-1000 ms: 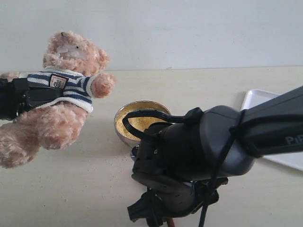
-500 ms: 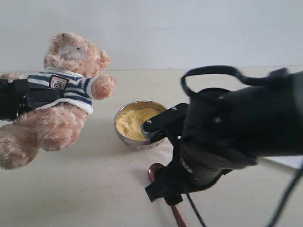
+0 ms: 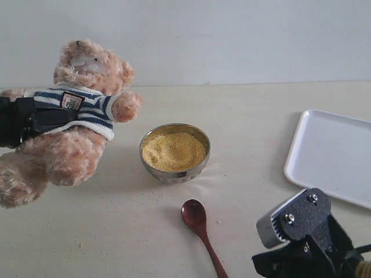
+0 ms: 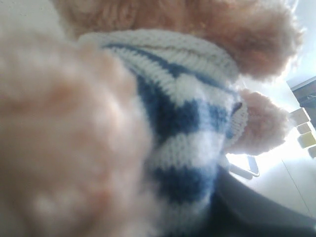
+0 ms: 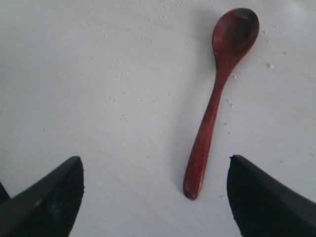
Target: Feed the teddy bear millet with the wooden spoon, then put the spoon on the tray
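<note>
The teddy bear [image 3: 81,110] in its striped shirt hangs tilted above the table at the left, my left gripper [image 3: 35,119] shut on its body; up close its shirt [image 4: 187,128] fills the left wrist view. The metal bowl of millet [image 3: 174,152] stands mid-table. In front of it lies the wooden spoon [image 3: 200,229], flat on the table. My right gripper [image 5: 155,190] is open above the spoon's [image 5: 217,94] handle end, which lies between the dark fingertips [image 5: 49,197] without touching them. The white tray [image 3: 333,153] is at the right.
Millet specks are scattered on the table round the spoon and bowl. A pale wall runs behind the table. The right arm's body [image 3: 304,243] sits at the near right corner.
The right arm has pulled back and up to the near right corner, uncovering the bowl, spoon and tray. The bear and left gripper have stayed put.
</note>
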Available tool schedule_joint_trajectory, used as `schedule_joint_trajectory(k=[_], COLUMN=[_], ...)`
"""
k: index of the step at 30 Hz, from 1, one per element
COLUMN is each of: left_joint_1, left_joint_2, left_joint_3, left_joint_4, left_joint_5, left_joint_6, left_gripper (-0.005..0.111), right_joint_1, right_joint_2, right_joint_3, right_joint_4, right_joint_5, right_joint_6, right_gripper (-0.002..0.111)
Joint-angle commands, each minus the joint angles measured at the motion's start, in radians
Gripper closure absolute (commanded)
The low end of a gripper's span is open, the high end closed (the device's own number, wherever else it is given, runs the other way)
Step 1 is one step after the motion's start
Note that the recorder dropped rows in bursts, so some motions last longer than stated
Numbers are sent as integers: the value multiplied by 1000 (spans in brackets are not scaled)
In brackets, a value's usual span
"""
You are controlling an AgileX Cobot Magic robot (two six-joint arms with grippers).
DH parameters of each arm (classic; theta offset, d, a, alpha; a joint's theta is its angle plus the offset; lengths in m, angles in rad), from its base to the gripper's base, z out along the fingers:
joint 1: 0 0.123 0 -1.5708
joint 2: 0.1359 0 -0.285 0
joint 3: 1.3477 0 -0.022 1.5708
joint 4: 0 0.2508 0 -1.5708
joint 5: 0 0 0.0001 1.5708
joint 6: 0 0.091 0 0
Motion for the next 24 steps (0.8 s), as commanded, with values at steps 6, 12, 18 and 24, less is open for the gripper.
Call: schedule_joint_trajectory(k=[6, 12, 18, 24], left_joint_1=[0, 0, 0, 0], left_joint_2=[-14, -14, -14, -14], left_joint_3=[6, 6, 6, 6], left_joint_4=[-4, -2, -2, 1], left_joint_5=[13, 13, 13, 13], left_joint_6=[8, 8, 8, 8], left_gripper=[102, 102, 102, 102], right_joint_1=[-2, 49, 111, 111], right_joint_2=[193, 276, 272, 272], right_joint_3=[31, 31, 31, 31], right_joint_4=[619, 612, 992, 1267], right_joint_5=[-310, -375, -430, -660], right_joint_6=[-595, -642, -899, -1169], right_gripper=[34, 44, 52, 62])
